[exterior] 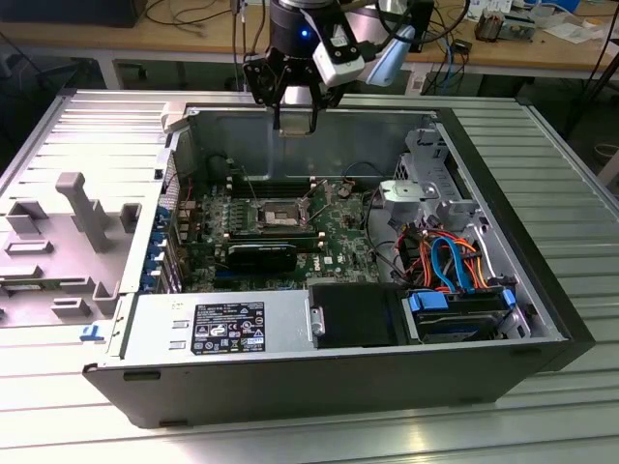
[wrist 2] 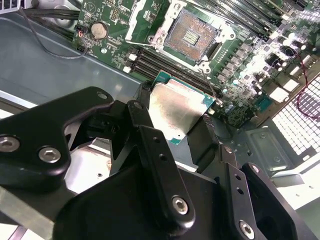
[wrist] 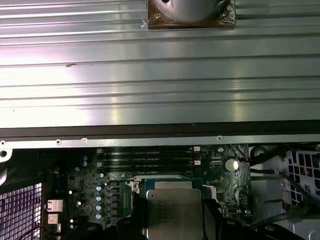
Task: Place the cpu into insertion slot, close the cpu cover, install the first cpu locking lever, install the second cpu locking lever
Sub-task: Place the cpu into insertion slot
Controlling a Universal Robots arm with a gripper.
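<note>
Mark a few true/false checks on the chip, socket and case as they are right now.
1. The jaws are shut on the chip. True.
2. The chip sits in the socket. False: the socket is empty with its contacts bare, and the chip is held clear of it.
3. The case is open, with the green board exposed. True.
4. The jaws are down among the blue and orange cables. False: in the exterior view they hang over the case's far wall, apart from those cables.
</note>
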